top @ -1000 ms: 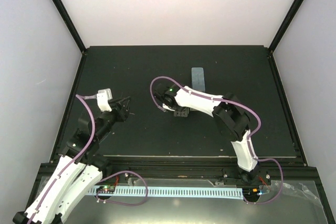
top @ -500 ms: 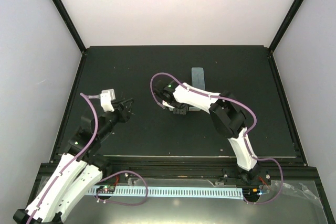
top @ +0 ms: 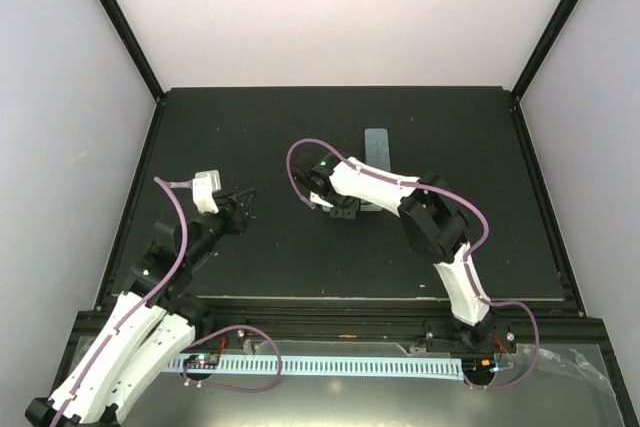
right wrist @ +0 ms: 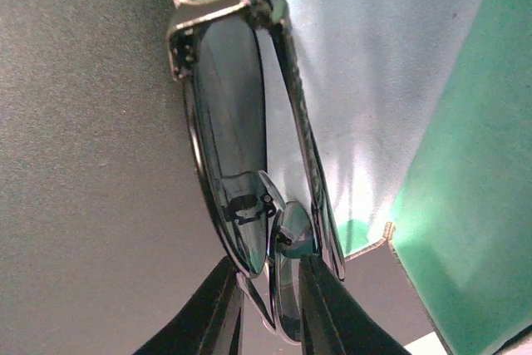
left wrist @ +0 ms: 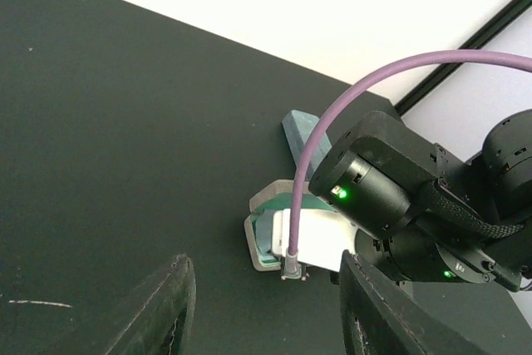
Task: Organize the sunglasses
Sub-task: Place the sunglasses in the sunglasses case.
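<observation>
Over the last second the left arm (top: 150, 292) has edged a little forward, and the right arm (top: 435, 222) has swung its elbow inward, its wrist barely shifting. Nearest, the left jaws hang above the black counter (top: 260, 257), fingers (left wrist: 166, 313) open with nothing between them. Farther on, near the middle, the right jaws point down at the folded, thin-framed black sunglasses (right wrist: 237, 139). Their fingers (right wrist: 320, 313) stand slightly apart astride the near rim; whether they press on it I cannot tell. The sunglasses are over the edge of an open blue-grey case with teal lining (right wrist: 470, 205) and a light blue cloth, partly outside it.
</observation>
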Motion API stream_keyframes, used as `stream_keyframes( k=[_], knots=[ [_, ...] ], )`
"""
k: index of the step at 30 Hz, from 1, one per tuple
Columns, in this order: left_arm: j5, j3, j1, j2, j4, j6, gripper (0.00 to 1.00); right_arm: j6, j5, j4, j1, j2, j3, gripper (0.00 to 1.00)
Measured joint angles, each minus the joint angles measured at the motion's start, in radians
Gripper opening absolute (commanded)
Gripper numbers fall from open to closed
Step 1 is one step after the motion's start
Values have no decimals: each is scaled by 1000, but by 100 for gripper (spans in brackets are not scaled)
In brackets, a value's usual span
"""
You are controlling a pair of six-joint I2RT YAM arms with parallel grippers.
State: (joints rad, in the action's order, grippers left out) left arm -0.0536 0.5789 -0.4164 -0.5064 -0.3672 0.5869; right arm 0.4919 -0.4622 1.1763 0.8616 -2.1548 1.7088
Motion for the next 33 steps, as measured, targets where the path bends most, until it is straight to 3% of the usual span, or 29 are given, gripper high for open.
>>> stream_keyframes(
  k=[10,33],
  knots=[
    [-20,-1,0,-13,0,-4,49,-8,-50,-13,-26,0,0,25],
    [-84,-4,0,-125,25,-3,50,-27,-59,-84,-45,59,-67,43]
  ],
)
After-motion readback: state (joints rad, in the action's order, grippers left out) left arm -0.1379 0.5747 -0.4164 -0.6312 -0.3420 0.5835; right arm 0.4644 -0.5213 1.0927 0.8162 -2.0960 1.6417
